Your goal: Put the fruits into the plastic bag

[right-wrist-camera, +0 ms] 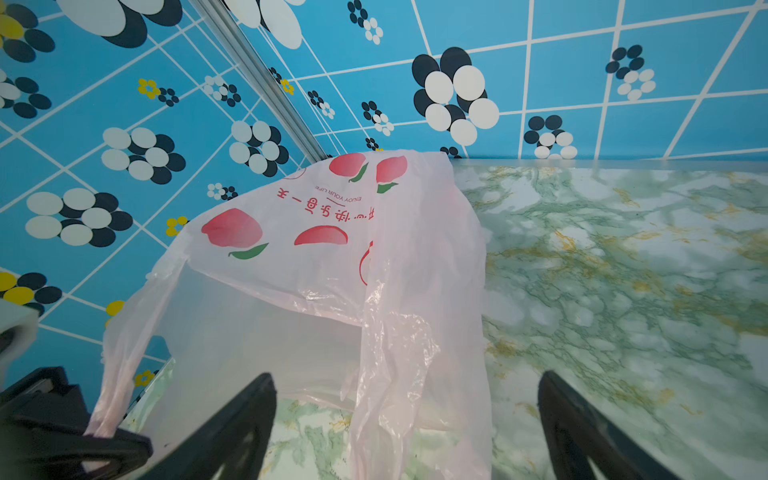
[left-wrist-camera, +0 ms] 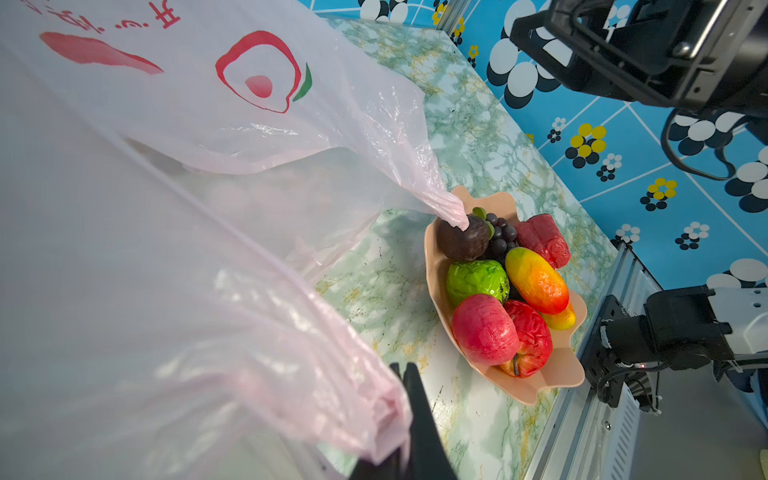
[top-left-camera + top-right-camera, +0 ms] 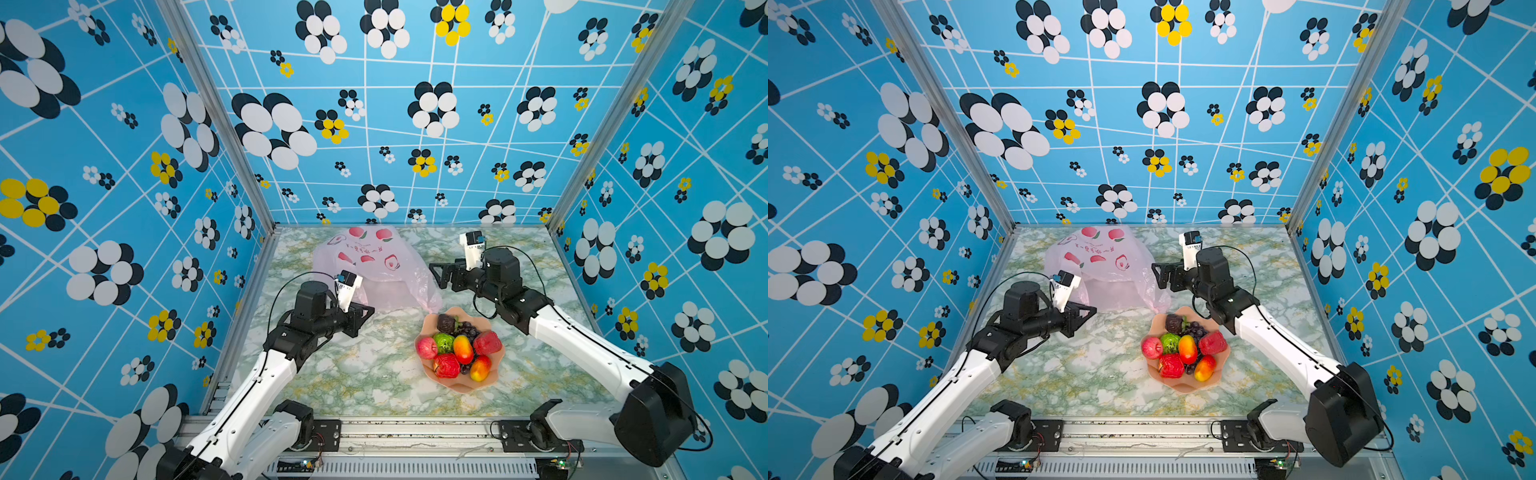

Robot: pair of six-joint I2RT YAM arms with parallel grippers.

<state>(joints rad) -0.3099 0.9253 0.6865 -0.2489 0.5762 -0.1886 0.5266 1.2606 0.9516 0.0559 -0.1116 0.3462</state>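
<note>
The plastic bag (image 3: 374, 266) (image 3: 1105, 266) lies at the back of the table, pale pink with red fruit prints, its mouth facing forward. My left gripper (image 3: 368, 311) (image 2: 403, 368) is shut on a bunched handle of the bag (image 2: 386, 411). The other handle (image 2: 453, 212) droops onto the bowl. My right gripper (image 3: 436, 274) (image 1: 407, 378) stands open just right of the bag (image 1: 311, 249), holding nothing. The fruits (image 3: 457, 349) (image 3: 1183, 349) are piled in the bowl: apple (image 2: 484, 328), green fruit (image 2: 476, 280), mango (image 2: 536, 280), strawberry (image 2: 542, 239), grapes (image 2: 500, 235), dark brown piece (image 2: 461, 243).
The peach-pink scalloped bowl (image 3: 465, 388) (image 2: 540, 386) sits front right of the bag on the marbled table (image 3: 365, 374). Blue flowered walls close in the back and sides. A metal rail (image 3: 415, 432) runs along the front edge with both arm bases.
</note>
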